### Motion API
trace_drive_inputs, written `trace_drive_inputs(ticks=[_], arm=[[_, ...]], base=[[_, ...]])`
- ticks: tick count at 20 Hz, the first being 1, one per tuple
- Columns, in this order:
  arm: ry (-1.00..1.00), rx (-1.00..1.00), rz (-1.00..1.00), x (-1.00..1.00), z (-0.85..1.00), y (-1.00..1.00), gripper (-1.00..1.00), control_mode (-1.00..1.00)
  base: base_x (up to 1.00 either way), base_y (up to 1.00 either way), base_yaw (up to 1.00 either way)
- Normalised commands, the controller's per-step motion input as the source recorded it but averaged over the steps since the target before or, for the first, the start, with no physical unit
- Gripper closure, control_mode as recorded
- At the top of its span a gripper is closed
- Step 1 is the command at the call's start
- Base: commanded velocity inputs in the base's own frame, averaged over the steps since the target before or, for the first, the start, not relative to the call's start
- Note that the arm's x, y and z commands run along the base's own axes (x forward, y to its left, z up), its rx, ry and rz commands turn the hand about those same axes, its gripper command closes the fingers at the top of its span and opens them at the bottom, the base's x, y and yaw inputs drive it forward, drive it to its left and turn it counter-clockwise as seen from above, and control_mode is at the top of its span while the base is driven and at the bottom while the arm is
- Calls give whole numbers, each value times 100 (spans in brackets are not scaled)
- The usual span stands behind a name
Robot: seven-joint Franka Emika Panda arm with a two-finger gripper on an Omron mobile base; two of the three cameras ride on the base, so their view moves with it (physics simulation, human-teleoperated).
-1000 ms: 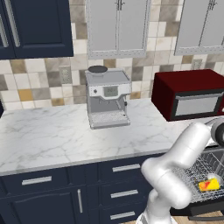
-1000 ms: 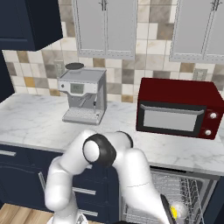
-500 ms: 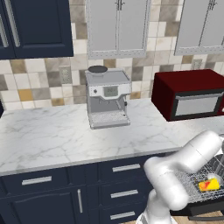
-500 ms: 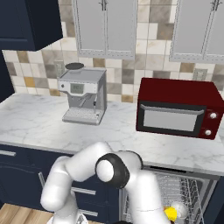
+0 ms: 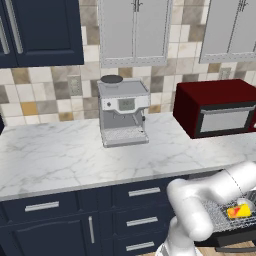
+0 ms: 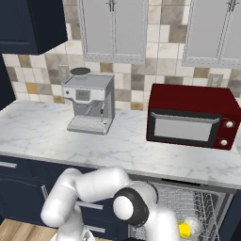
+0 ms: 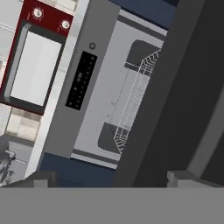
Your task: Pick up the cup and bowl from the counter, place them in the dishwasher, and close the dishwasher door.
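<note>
A silver coffee machine point(image 5: 123, 112) stands near the back of the worktop, close to the tiled wall point(image 5: 45, 90), with a round dark lid on its top left corner. Well to its right, towards the worktop's right end, sits a dark red microwave point(image 6: 192, 115) with a grey window in its door and two white knobs at the right. Pale grey wall cupboards point(image 5: 134, 31) hang above both, and a navy cupboard point(image 5: 42, 30) hangs at the left.

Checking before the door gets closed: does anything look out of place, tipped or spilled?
Nothing stands out. The counter shows no spill, the coffee machine and microwave stand square, and a yellow item lies in the dishwasher rack. The gripper is open.
</note>
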Motion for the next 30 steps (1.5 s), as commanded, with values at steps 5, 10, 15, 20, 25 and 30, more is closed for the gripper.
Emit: trace_drive_inputs(ticks=[5,10,15,20,25,30], arm=[[-3,0,0,17,-29,0,-100,-100],[-3,0,0,35,-23,0,-100,-100],[-1,0,0,29,-47,-1,-100,-100],[0,0,0,35,-58,-5,-100,-100],[-1,0,0,54,-28,-10,-100,-100],[-2,0,0,66,-16,-17,-100,-100]], base=[[0,0,0],[0,0,0],[0,0,0],[0,0,0],[0,0,0],[0,0,0]])
